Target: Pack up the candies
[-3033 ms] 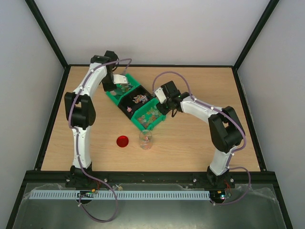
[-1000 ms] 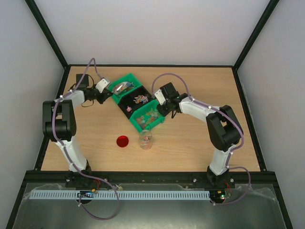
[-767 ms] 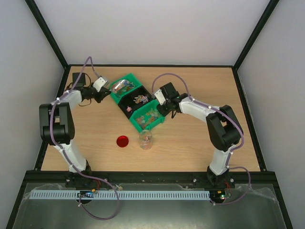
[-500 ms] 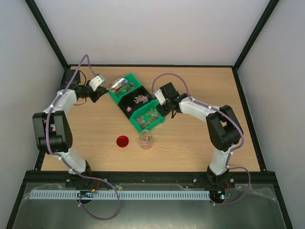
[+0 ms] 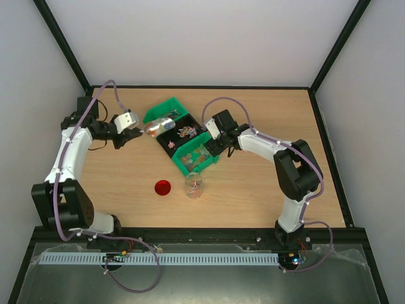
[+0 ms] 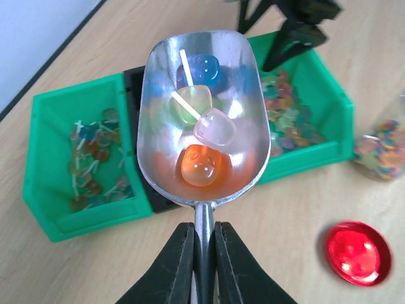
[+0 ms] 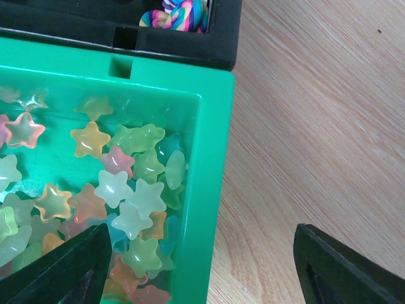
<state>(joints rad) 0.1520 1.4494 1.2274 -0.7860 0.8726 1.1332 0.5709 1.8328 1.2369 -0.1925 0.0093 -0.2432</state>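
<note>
My left gripper [image 6: 204,253] is shut on the handle of a silver metal scoop [image 6: 161,82], which is held level above the bins. The scoop carries several candies [image 6: 201,166]: blue, green, pink and orange lollipops. In the top view the scoop [image 5: 159,125] hangs over the near edge of the left green bin [image 5: 169,106]. My right gripper [image 7: 205,272] is open, with one finger on each side of the right green bin's wall [image 7: 212,158] and apart from it. Star candies [image 7: 120,187] fill that bin.
A black bin [image 5: 174,140] of swirled sweets sits between the two green ones. A clear jar [image 5: 193,185] partly filled with candies stands in front of the bins. Its red lid [image 5: 163,187] lies to its left on the wooden table [image 5: 266,190].
My left arm has pulled back to the left, bringing the loaded scoop up out of the far-left bin. My right gripper has opened off the green bin's wall.
</note>
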